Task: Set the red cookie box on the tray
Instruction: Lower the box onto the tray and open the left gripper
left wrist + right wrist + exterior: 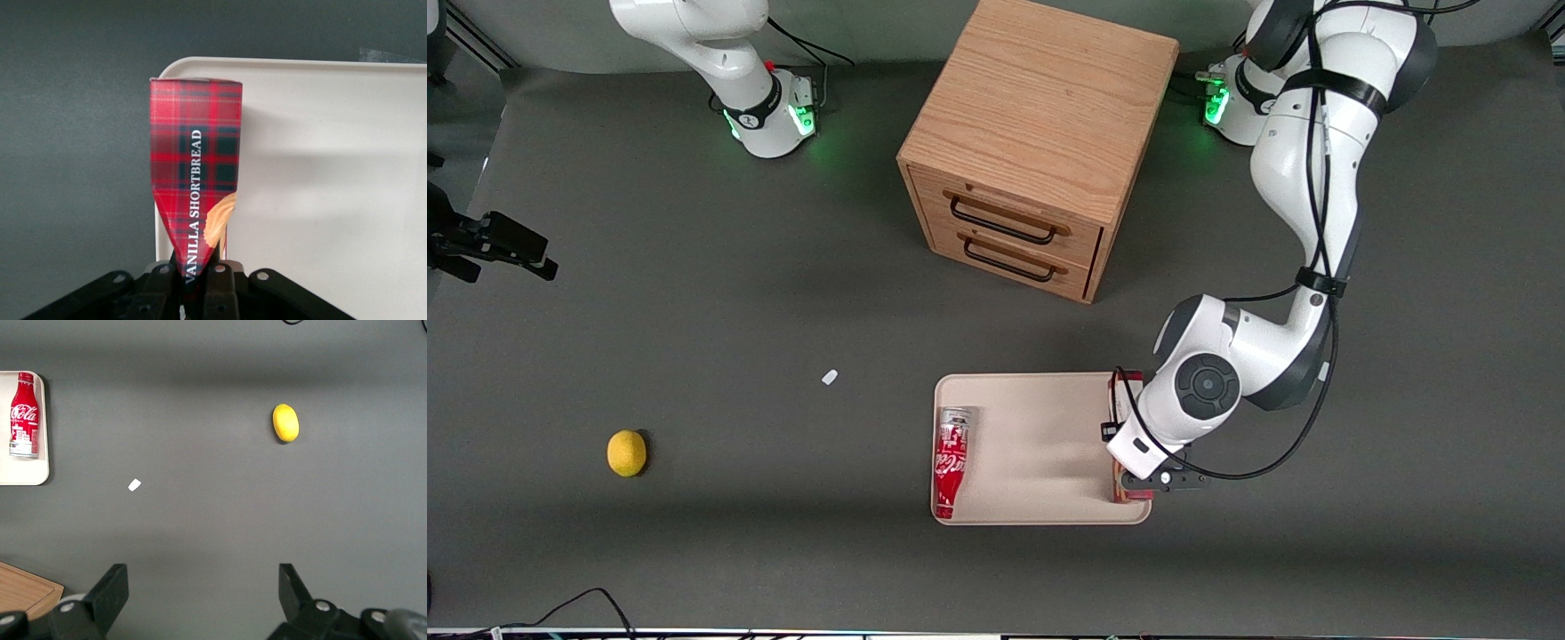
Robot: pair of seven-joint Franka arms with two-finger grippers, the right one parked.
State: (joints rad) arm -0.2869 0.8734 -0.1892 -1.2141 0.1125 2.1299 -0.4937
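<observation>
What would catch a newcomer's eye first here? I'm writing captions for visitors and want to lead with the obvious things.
First the gripper, shut on the red cookie box at the edge of the tray toward the working arm's end. Next, the Coca-Cola bottle lying along the tray's edge toward the parked arm's end. Then the wooden two-drawer cabinet, farther from the front camera than the tray, and a lemon alone toward the parked arm's end.

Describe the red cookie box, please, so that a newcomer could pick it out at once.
Find the beige tray in front of the wooden cabinet. At the tray's edge toward the working arm, the gripper holds the red cookie box. Unlike the Coca-Cola bottle lying on the tray, it is tartan and reads VANILLA SHORTBREAD.
</observation>
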